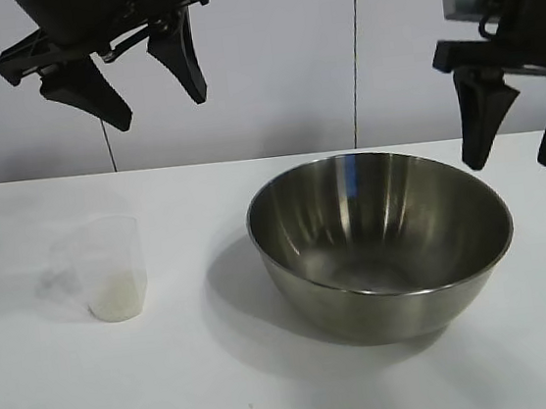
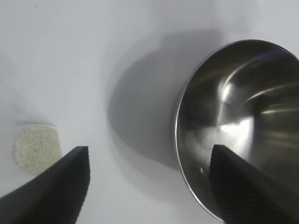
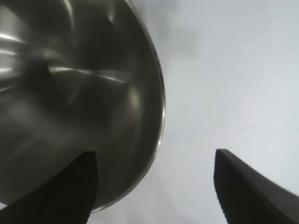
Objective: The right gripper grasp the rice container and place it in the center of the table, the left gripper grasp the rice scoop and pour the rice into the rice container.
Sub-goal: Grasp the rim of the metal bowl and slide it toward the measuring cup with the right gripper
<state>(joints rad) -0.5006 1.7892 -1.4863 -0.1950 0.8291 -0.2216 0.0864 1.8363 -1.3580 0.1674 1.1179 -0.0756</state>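
The rice container (image 1: 381, 241) is glossy, mirror-smooth steel; the rice scoop (image 1: 114, 267) cloudy translucent plastic; the counter (image 1: 98, 402) matt white.

Bright even light, soft shadows (glare inside rice container (image 1: 381, 241))

Rice scoop (image 1: 113, 269) handle indistinct; both arms cropped above

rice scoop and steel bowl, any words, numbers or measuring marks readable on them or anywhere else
None. The rice scoop shows no readable marks or numbers in any view.
The rice container carries only reflections, no brand or stamp.
The table and the wall behind bear no text.
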